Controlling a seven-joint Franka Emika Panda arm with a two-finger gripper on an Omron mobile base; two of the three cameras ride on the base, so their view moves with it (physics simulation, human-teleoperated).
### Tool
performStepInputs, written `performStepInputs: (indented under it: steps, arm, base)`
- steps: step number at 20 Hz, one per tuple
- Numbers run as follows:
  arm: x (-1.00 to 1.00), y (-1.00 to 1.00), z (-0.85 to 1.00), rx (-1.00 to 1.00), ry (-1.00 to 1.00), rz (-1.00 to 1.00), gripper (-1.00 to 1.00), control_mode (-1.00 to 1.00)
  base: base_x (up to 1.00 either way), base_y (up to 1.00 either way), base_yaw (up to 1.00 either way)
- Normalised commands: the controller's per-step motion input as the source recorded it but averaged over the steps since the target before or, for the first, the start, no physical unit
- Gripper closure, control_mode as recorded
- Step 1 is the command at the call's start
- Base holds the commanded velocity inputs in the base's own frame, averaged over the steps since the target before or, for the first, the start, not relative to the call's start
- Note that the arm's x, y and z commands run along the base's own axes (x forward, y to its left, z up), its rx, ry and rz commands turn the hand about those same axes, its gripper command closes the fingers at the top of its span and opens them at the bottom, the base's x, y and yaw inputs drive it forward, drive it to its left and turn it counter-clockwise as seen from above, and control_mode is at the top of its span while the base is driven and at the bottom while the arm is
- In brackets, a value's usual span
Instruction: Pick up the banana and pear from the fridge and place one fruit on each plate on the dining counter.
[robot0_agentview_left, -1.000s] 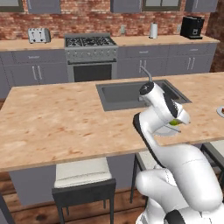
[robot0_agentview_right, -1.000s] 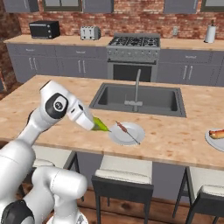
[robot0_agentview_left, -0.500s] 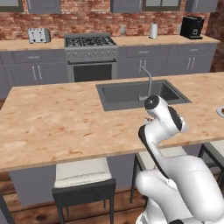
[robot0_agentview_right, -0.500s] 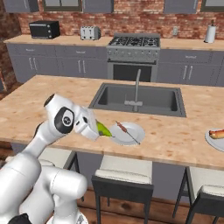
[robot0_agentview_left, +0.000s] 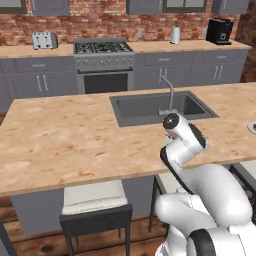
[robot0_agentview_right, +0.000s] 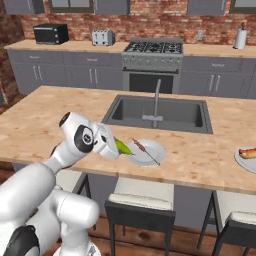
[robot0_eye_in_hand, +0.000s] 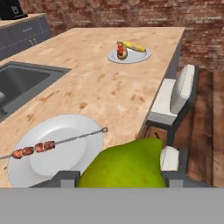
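My gripper (robot0_eye_in_hand: 120, 178) is shut on the pear (robot0_eye_in_hand: 122, 168), a yellow-green fruit that bulges up between the two fingertips. In the right base view the gripper (robot0_agentview_right: 116, 147) holds the pear (robot0_agentview_right: 122, 147) low over the dining counter (robot0_agentview_right: 45, 125), right at the left edge of a pale plate (robot0_agentview_right: 154, 146). That plate (robot0_eye_in_hand: 65, 164) carries a thin skewer (robot0_eye_in_hand: 48, 144) with meat pieces. A second plate (robot0_eye_in_hand: 142, 56) farther along the counter holds the banana (robot0_eye_in_hand: 133, 47) beside a brown lumpy item (robot0_eye_in_hand: 122, 53). The fridge is out of view.
The inset grey sink (robot0_agentview_right: 160, 112) with its faucet (robot0_agentview_right: 156, 100) lies just behind the near plate. Cushioned stools (robot0_agentview_right: 142, 197) stand under the counter's front edge. A stove (robot0_agentview_left: 102, 47) and wall counter run along the brick back wall.
The arm's upper links have sunk lower toward the counter. The gripper and pear have moved a little right and lower, with the pear now reaching over the plate's left edge.
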Motion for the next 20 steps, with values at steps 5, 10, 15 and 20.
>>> performStepInputs:
  steps: [5,10,15,20]
  arm:
    - [0.37,0.00,-0.29,0.00,0.03,-0.06,1.00,-1.00]
    - [0.27,-0.04,-0.35,0.00,0.00,-0.07,1.00,-1.00]
    - [0.29,-0.14,-0.34,0.01,0.00,-0.06,1.00,-1.00]
    - [0.27,-0.14,-0.34,0.00,0.03,-0.04,1.00,-1.00]
  base:
    - [0.00,0.00,0.00]
    - [0.00,0.00,0.00]
    - [0.00,0.00,0.00]
    - [0.00,0.00,0.00]
